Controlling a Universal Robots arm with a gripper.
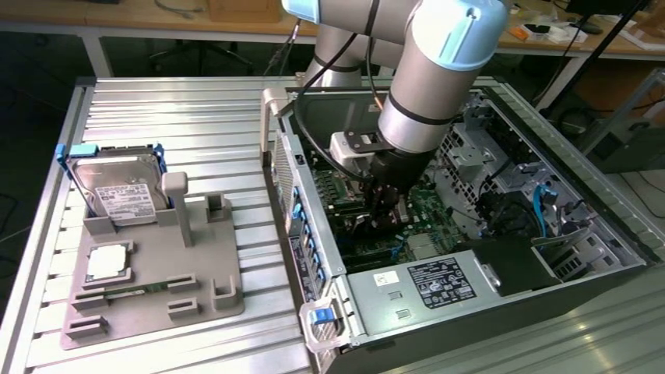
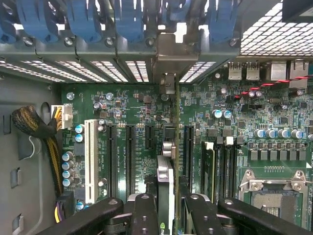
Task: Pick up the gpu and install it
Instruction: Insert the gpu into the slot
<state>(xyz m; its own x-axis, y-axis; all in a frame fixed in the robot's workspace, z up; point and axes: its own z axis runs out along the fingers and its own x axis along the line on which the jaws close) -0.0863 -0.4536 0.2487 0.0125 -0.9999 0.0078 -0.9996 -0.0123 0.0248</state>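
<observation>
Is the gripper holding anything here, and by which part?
Yes: the gripper holds the gpu edge-on, its fingers clamped on the card's two flat faces at its upper edge, above the motherboard slots.

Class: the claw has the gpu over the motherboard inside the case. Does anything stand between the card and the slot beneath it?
Nothing visible does. The claw grips the gpu edge-on above the motherboard, its silver bracket up at the case's rear openings. The slots beside it are bare; the slot directly under the card is hidden.

Open computer case and grey parts holder on a slatted metal desk point(image 1: 156, 109)

The hard drive point(image 1: 117, 191) stands upright in the grey holder point(image 1: 156, 288), a CPU chip point(image 1: 107, 262) lies flat near it; the case point(image 1: 582, 257) shows a green motherboard point(image 2: 122, 103) and labelled power supply point(image 1: 416, 292).
</observation>
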